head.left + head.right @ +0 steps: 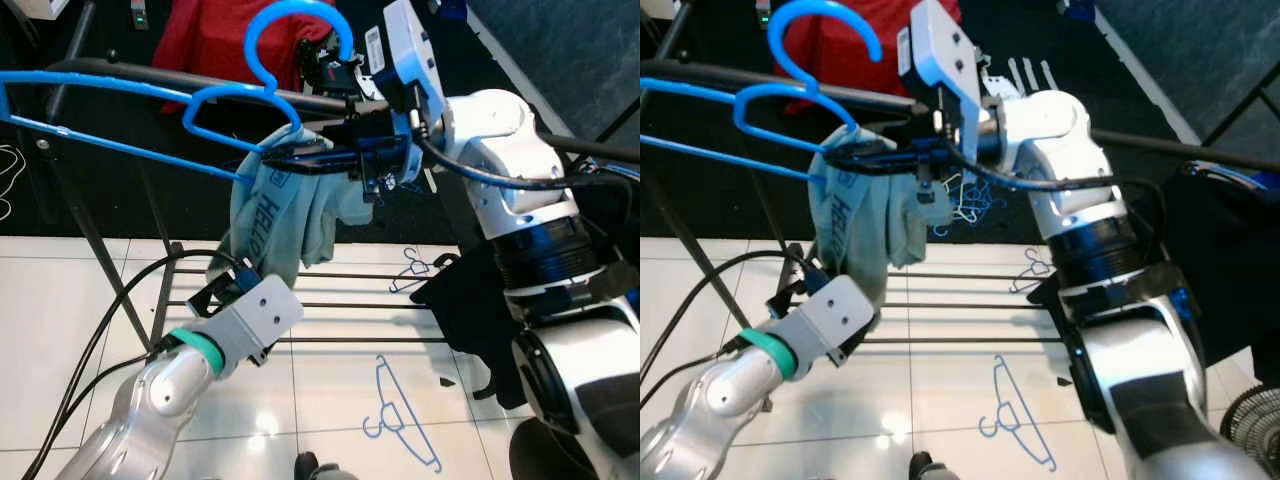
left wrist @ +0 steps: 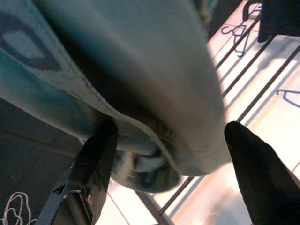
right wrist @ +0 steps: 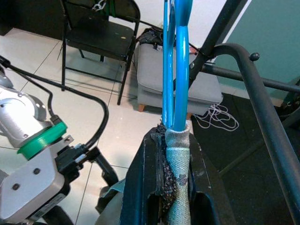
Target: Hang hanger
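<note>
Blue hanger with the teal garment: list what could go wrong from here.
1. The blue hanger has its hook above the black rail, not over it; released now, it would likely fall.
2. The right gripper pinches hanger and teal garment together, so the cloth may slip or snag.
3. The left gripper, fingers open around the hem, could tug the garment off.

There are two pincers, the left pincer (image 1: 232, 283) and the right pincer (image 1: 300, 152). There are several blue hangers (image 1: 262, 75), one green cloth (image 1: 280, 225), and one black rail (image 1: 150, 75).
</note>
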Robot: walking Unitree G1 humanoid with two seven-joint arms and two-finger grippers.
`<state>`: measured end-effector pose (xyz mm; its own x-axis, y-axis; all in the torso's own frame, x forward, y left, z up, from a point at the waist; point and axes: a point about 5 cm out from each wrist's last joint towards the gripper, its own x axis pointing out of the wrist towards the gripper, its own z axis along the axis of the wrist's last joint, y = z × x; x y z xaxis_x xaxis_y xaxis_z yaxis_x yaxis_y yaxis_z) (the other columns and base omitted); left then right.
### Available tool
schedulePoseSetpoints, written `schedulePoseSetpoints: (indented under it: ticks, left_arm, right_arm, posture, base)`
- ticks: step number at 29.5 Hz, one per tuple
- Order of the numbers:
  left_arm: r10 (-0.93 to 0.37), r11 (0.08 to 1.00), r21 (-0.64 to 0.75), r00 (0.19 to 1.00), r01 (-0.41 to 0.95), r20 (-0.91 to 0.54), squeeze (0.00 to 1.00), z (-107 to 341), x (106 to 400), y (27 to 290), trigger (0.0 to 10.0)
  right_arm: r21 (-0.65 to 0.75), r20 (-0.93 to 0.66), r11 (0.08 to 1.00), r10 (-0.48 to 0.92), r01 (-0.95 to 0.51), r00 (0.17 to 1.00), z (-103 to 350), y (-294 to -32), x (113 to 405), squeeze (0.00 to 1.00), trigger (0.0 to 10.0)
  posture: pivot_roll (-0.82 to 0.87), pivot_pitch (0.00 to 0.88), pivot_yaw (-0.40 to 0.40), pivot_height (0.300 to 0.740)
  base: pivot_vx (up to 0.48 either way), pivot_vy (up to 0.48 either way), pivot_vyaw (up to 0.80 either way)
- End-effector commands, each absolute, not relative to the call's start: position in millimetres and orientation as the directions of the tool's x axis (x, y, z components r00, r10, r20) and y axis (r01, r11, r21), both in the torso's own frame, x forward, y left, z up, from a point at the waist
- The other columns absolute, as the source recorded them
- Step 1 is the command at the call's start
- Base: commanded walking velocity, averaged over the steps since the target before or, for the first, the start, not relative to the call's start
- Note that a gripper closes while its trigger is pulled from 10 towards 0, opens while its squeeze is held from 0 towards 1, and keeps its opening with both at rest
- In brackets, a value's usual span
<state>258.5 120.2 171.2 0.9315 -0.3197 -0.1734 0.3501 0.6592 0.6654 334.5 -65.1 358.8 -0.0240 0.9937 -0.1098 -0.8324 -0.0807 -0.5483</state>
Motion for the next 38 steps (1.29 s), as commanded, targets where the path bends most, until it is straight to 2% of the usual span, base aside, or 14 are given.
schedulePoseSetpoints:
  ticks: [1, 2, 3, 16, 33, 38]
  left_arm:
    - [-0.316, 0.639, 0.682, 0.930, 0.356, -0.189, 0.00, 165.3, 258.1, 122.1, 3.5]
    - [-0.312, 0.632, 0.691, 0.931, 0.351, -0.187, 0.00, 165.3, 258.5, 123.5, 3.5]
    - [-0.312, 0.618, 0.704, 0.931, 0.349, -0.188, 0.00, 165.1, 259.0, 125.1, 0.2]
    - [-0.349, 0.557, 0.728, 0.908, 0.399, -0.231, 0.00, 158.4, 255.2, 134.0, 0.0]
    - [-0.368, 0.554, 0.727, 0.903, 0.404, -0.221, 0.00, 155.2, 255.2, 128.4, 0.0]
    - [-0.374, 0.523, 0.746, 0.898, 0.412, -0.234, 0.00, 152.8, 253.7, 133.5, 0.0]
  right_arm:
    - [-0.577, -0.098, -0.090, 0.994, -0.812, -0.040, 368.6, -68.3, 329.5, 0.00, 10.0]
    - [-0.577, -0.097, -0.089, 0.994, -0.812, -0.040, 368.5, -68.7, 329.3, 0.00, 10.0]
    - [-0.575, -0.097, -0.088, 0.995, -0.813, -0.040, 367.8, -69.2, 329.3, 0.00, 10.0]
    - [-0.570, -0.099, -0.084, 0.995, -0.817, -0.034, 365.5, -71.1, 329.8, 0.00, 10.0]
    - [-0.570, -0.098, -0.084, 0.995, -0.817, -0.033, 364.8, -71.9, 329.0, 0.00, 10.0]
    - [-0.570, -0.098, -0.082, 0.995, -0.817, -0.031, 363.9, -72.4, 328.8, 0.00, 10.0]
  posture:
    - [-0.04, 0.136, -0.081, 0.740]
    - [-0.04, 0.137, -0.081, 0.740]
    - [-0.04, 0.137, -0.080, 0.740]
    - [-0.04, 0.137, -0.075, 0.740]
    - [-0.04, 0.130, -0.072, 0.740]
    - [-0.03, 0.124, -0.068, 0.740]
  base:
    - [0.000, 0.000, 0.00]
    - [0.000, 0.000, 0.00]
    - [0.000, 0.000, 0.00]
    - [0.000, 0.000, 0.00]
    - [0.000, 0.000, 0.00]
    - [0.000, 0.000, 0.00]
